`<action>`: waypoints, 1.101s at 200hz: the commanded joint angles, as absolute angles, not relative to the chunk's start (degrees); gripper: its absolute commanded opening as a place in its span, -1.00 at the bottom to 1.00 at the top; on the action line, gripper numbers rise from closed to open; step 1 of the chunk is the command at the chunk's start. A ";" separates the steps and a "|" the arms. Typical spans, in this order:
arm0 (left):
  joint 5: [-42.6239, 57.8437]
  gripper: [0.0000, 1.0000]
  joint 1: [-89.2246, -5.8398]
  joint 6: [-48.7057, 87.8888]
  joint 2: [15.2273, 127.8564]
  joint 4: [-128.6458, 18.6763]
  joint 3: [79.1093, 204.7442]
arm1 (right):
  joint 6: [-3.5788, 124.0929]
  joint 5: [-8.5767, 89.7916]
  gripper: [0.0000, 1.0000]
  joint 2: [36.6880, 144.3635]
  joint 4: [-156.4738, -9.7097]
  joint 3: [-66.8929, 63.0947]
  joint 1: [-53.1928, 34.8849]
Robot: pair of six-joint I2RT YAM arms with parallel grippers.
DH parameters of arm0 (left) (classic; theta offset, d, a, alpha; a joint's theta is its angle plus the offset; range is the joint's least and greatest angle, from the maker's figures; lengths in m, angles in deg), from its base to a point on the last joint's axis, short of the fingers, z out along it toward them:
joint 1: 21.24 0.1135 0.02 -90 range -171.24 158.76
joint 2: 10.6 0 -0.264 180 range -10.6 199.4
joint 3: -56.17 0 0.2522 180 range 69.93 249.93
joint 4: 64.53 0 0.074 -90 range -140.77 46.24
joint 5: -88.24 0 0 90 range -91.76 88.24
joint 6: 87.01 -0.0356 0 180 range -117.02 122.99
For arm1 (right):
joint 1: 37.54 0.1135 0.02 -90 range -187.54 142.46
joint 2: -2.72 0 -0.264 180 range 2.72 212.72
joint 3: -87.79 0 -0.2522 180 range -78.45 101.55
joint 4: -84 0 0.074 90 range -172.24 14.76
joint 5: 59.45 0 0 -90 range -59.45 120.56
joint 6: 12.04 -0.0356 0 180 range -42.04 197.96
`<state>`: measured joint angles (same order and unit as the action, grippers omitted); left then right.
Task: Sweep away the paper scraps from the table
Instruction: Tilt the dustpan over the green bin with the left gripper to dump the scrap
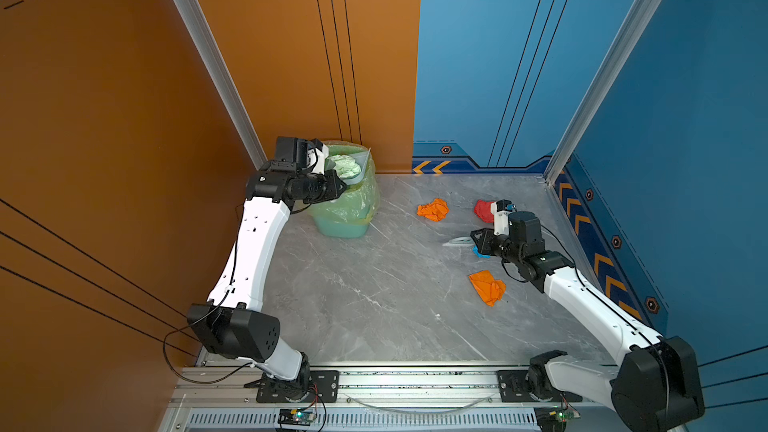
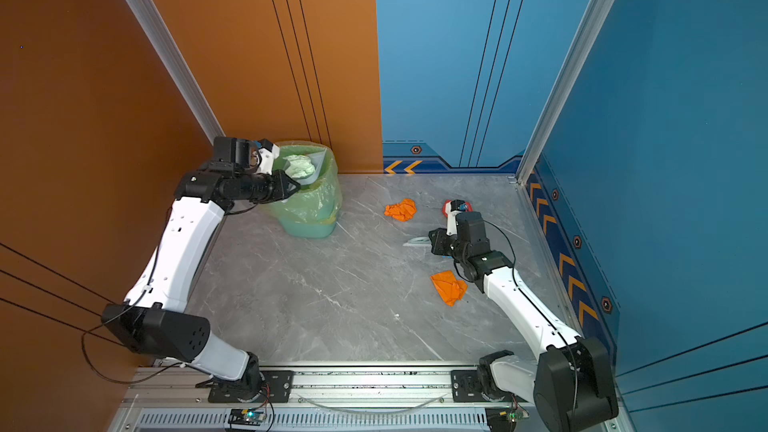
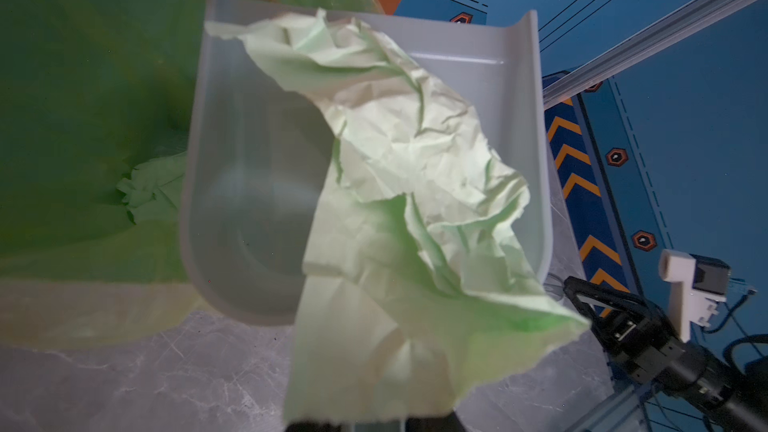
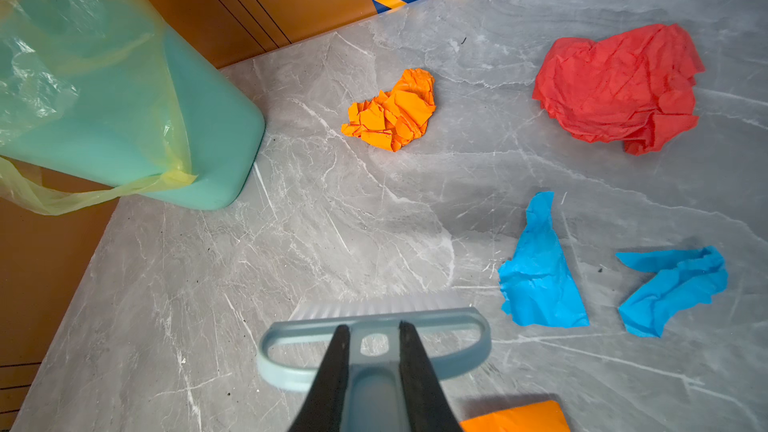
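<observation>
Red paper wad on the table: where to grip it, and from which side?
Come from straight above and pinch the red wad across its puffy middle, not its loose flap. It lies alone on the table, nothing touching it, and its crumpled bulk looks tall enough to straddle.

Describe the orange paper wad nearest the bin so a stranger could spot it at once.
Find the green bin standing at the far left corner of the grey table. On the tabletop to its right, between the bin and a red wad, lies the orange wad. The other orange wad sits nearer the front edge; this one is farther back and closer to the bin.
</observation>
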<state>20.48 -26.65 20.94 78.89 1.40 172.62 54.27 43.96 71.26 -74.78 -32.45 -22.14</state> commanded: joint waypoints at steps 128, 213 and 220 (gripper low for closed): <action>52.35 -1.00 -18.70 45.75 80.36 -22.28 164.90 | 53.43 45.06 -1.00 73.04 -76.79 -31.52 -21.42; 58.66 -1.00 -17.20 64.46 79.40 -46.11 158.32 | 53.87 45.21 -1.00 72.75 -76.32 -31.43 -21.34; 58.55 -1.00 -17.15 64.42 79.16 -46.19 158.58 | 53.94 45.07 -1.00 72.72 -76.21 -31.39 -21.32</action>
